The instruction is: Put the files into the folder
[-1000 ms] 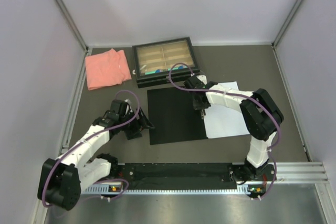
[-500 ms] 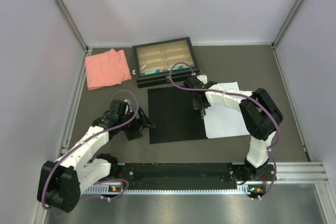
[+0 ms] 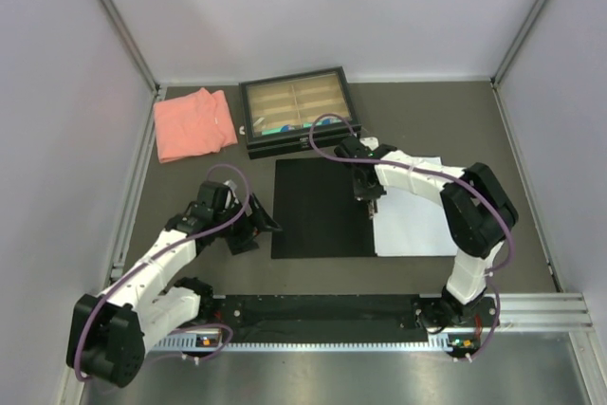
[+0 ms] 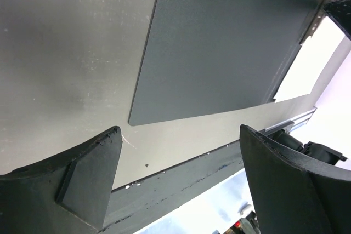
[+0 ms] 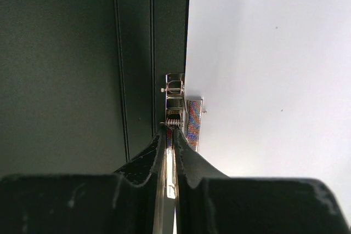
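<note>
We are clenching our right gripper (image 5: 170, 133) on the metal clip (image 5: 174, 89) at the folder's (image 3: 322, 208) spine; our left gripper (image 4: 180, 131) is gaping just beside its left edge.

A matte dark-grey tabletop (image 3: 455, 120) fills the enclosure, closed in by plain pale lilac-white wall panels (image 3: 313, 7) on the left, far and right sides. Slim silver aluminium frame posts (image 3: 116, 16) rise at the far corners. A brushed steel ledge (image 3: 332, 377) spans the near edge under even, soft light.
</note>
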